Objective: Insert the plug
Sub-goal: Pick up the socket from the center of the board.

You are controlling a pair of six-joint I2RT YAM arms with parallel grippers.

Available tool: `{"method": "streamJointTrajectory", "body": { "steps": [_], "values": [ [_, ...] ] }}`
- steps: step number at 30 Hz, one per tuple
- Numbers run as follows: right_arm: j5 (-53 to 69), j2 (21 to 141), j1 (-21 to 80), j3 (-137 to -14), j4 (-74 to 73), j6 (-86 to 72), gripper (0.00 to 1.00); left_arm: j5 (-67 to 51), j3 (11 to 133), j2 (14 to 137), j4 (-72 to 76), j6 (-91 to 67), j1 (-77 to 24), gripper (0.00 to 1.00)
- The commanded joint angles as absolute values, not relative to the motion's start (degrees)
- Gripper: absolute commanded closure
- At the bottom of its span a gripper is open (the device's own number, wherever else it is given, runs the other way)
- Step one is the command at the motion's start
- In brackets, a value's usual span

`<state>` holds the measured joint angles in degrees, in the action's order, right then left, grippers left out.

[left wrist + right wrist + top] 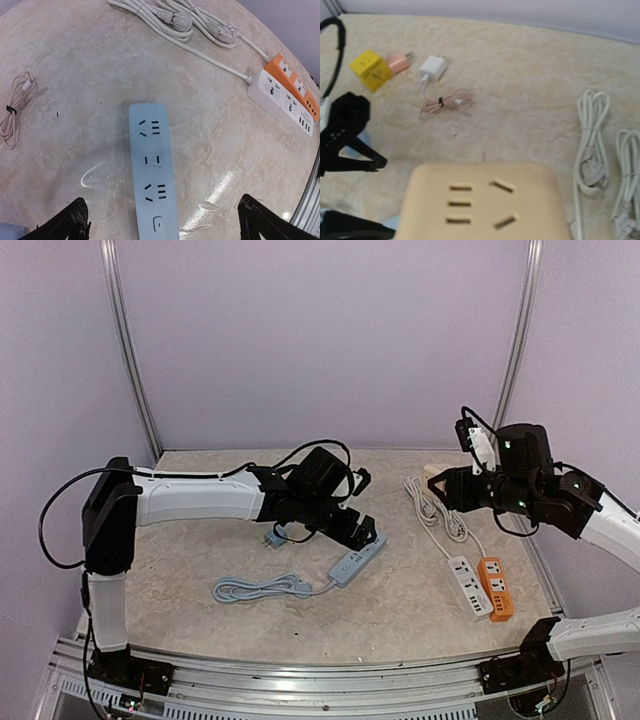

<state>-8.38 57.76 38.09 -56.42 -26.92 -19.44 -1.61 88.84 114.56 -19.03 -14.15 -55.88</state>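
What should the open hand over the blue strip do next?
Probably lower the left gripper and close it on the blue power strip to steady it. Its jaws stand open either side of the strip's switch end, and the right gripper holds the beige socket cube raised off to one side.

Overhead feed on my end is bright and even, slight lilac cast, light from above, only soft shadows on the table (200, 620). Left wrist cam is sharp but fisheyed: the blue power strip (152, 170) looks straight but the edges curve away, and there's white glare on the marble beside it (lower right mostly). Right wrist view is softer, and the beige block (482, 200) up close is slightly out of focus.
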Motion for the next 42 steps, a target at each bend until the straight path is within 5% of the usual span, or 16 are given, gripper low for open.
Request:
{"method": "streamJointTrajectory", "body": {
  "steps": [1,15,29,42],
  "values": [
    [-12.6,54.5,37.5,-57.8,-27.6,-19.0,1.00,-4.5,95.7,121.2,-27.5,-12.7,-55.3,0.01],
    [-14.4,51.6,37.4,-58.2,-28.8,-18.2,1.00,-4.7,111.3,134.4,-37.0,-15.9,-54.6,0.02],
    [-13.3,51.6,37.4,-56.4,-27.2,-17.4,1.00,-4.0,114.1,138.6,-38.7,-16.0,-55.6,0.28],
    [-13.4,51.4,37.4,-54.8,-26.4,-17.6,1.00,0.6,115.1,137.9,-39.0,-17.2,-56.7,0.89]
  ]
}}
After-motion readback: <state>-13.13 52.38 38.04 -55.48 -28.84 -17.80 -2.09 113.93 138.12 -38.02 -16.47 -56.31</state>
